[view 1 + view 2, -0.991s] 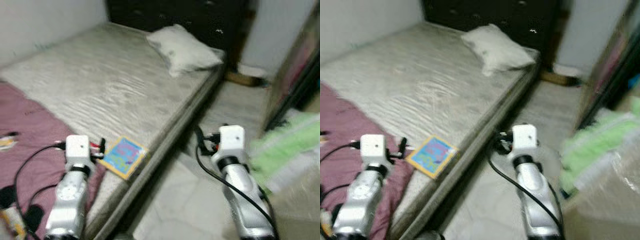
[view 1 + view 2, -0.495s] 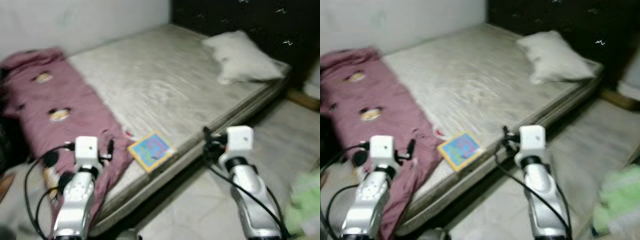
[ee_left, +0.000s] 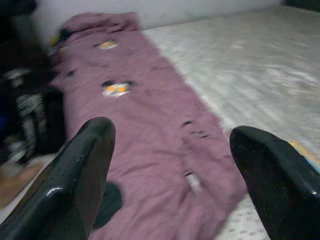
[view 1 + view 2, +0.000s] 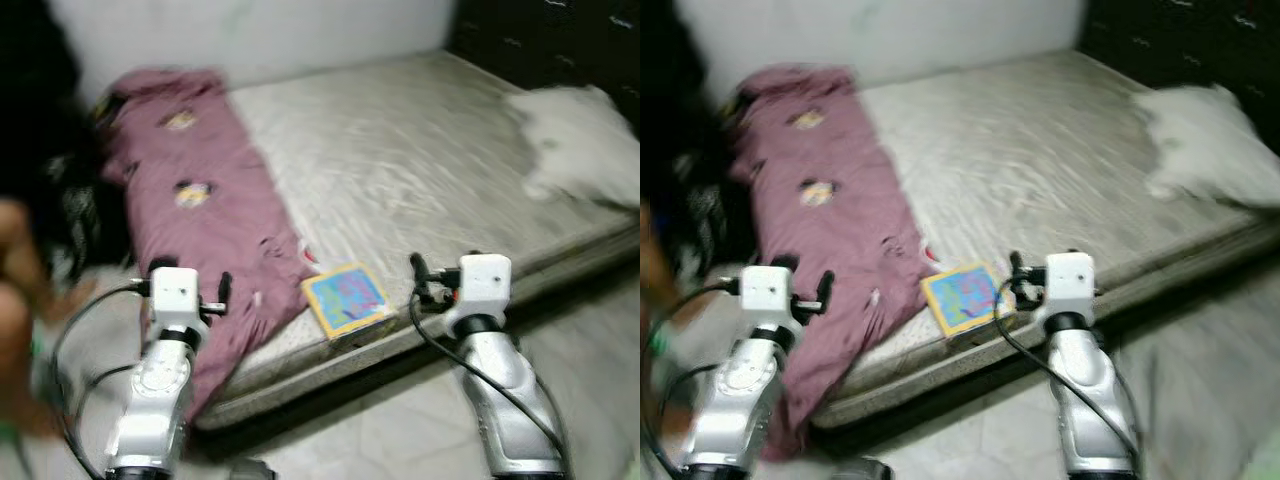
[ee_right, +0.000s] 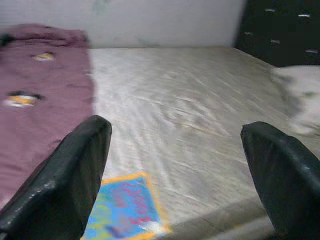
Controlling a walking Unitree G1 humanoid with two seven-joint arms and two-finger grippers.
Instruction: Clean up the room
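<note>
A maroon blanket (image 4: 200,210) with small cartoon prints lies along the left side of a bare grey mattress (image 4: 420,170) and droops over its near edge. A blue and yellow book (image 4: 347,298) rests at the mattress's near edge, also seen as the book (image 5: 125,212). A white pillow (image 4: 575,145) sits at the far right. My left gripper (image 3: 172,165) is open, held over the blanket's hanging end. My right gripper (image 5: 175,165) is open, just right of the book, with nothing between its fingers (image 5: 70,175).
Dark clutter (image 4: 60,200) stands at the left of the bed, and a person's leg (image 4: 20,300) shows at the left edge. A dark headboard (image 4: 540,40) rises at the back right. Pale tiled floor (image 4: 380,430) runs along the bed's near side.
The camera has swung left: the bed, book and pillow have shifted right in view, and the blanket's far end and the dark clutter have come in. Both grippers hold the same open pose.
</note>
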